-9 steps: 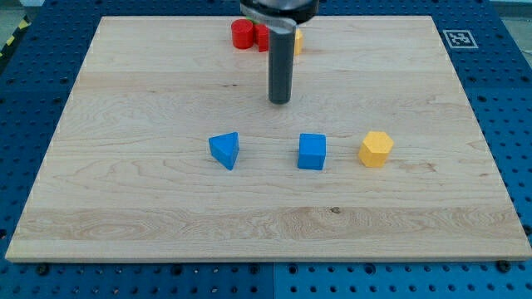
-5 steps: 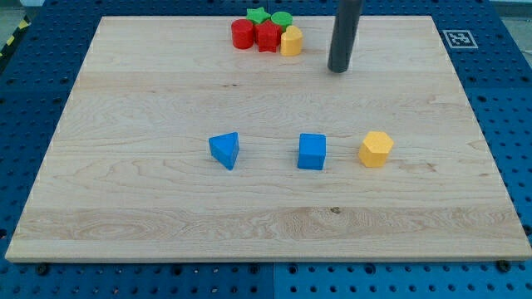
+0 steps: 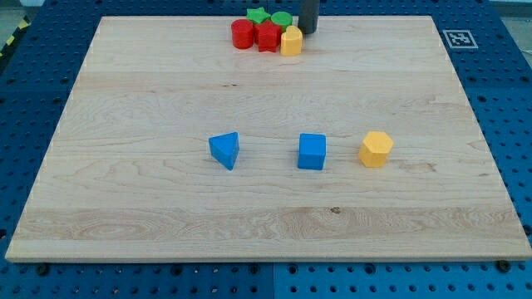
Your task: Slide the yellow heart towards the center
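Observation:
The yellow heart [image 3: 291,41] sits near the view's top edge of the wooden board [image 3: 150,100], at the right end of a tight cluster. My tip [image 3: 308,31] is just to the right of the heart and slightly above it in the view, close to it; I cannot tell if they touch. Most of the rod is cut off by the view's top edge.
The cluster also holds a red cylinder [image 3: 242,34], a red block [image 3: 268,36], a green star [image 3: 258,16] and a green cylinder [image 3: 281,19]. Mid-board stand a blue triangle [image 3: 224,150], a blue cube [image 3: 312,152] and a yellow hexagon [image 3: 376,149].
My tip went from mid-board to the view's upper right, then came back left to the top edge beside the yellow heart. No block has moved.

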Available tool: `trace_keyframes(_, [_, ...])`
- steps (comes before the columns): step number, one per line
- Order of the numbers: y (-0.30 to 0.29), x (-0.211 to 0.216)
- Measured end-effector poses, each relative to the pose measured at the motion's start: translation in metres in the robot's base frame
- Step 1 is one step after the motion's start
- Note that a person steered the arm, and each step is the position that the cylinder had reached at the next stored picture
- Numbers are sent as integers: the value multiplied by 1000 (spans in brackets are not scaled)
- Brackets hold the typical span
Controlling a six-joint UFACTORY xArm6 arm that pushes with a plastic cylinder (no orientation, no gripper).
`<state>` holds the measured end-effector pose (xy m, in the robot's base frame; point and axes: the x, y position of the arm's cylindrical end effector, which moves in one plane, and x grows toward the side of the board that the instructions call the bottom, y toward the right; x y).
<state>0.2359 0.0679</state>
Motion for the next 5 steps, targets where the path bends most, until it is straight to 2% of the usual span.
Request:
trace_keyframes(3, [-48, 39])
trace_keyframes(5, [-109, 58])
